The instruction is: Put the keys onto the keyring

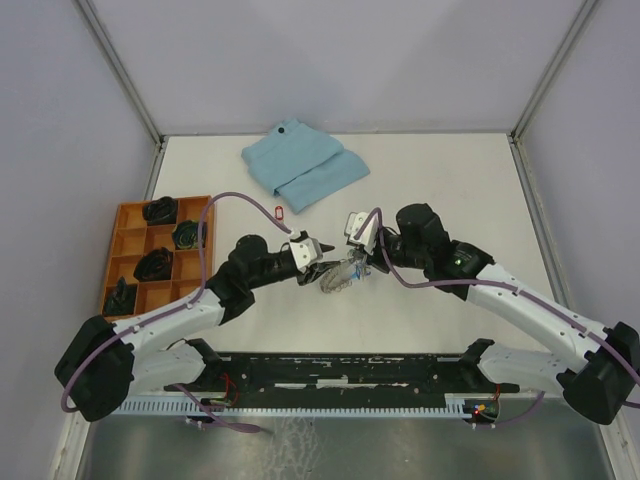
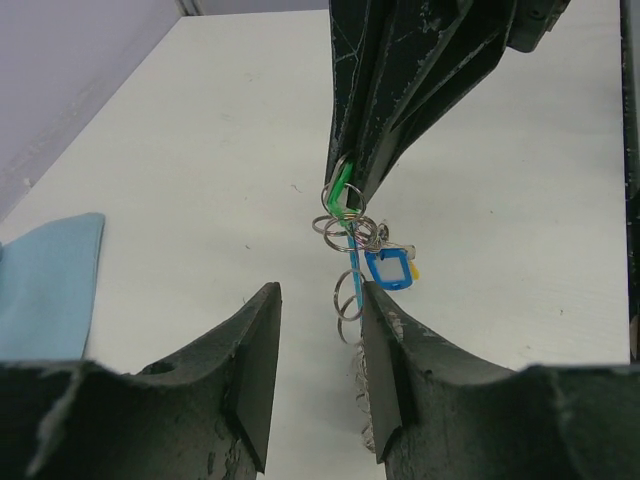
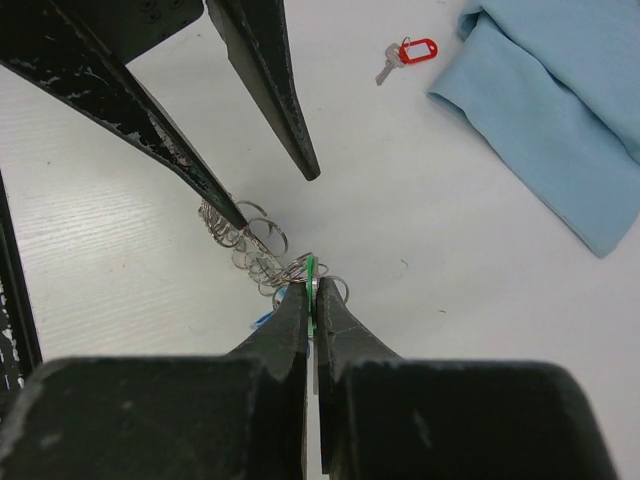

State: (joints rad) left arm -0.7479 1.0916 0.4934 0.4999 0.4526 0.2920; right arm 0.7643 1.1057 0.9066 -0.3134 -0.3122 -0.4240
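**Spotter:** Your left hand (image 2: 320, 292) stands part open with nothing clamped. One fingertip (image 3: 205, 185) just touches the chain of the keyring (image 2: 347, 292).

**Operator:** And the other?

**Spotter:** Your right hand (image 3: 312, 300) is pinched tight on the green-tagged key (image 3: 311, 272). The keyring trails from it over the middle of the worktop (image 1: 450, 180), with the blue-tagged key (image 2: 388, 268) dangling alongside. The red-tagged key (image 3: 405, 52) lies well apart, toward the far edge beside the cloth (image 3: 560, 110).

**Operator:** What could go wrong?

**Spotter:** If you sweep the left hand sideways, I'd expect that fingertip to snag a loop and drag the green tag out of your grip.

**Operator:** Anything hidden?

**Spotter:** Not the green key's ring: it shows beside your right jaws, threaded into the chain. But I can't tell whether the chain's lower end rests on the worktop.
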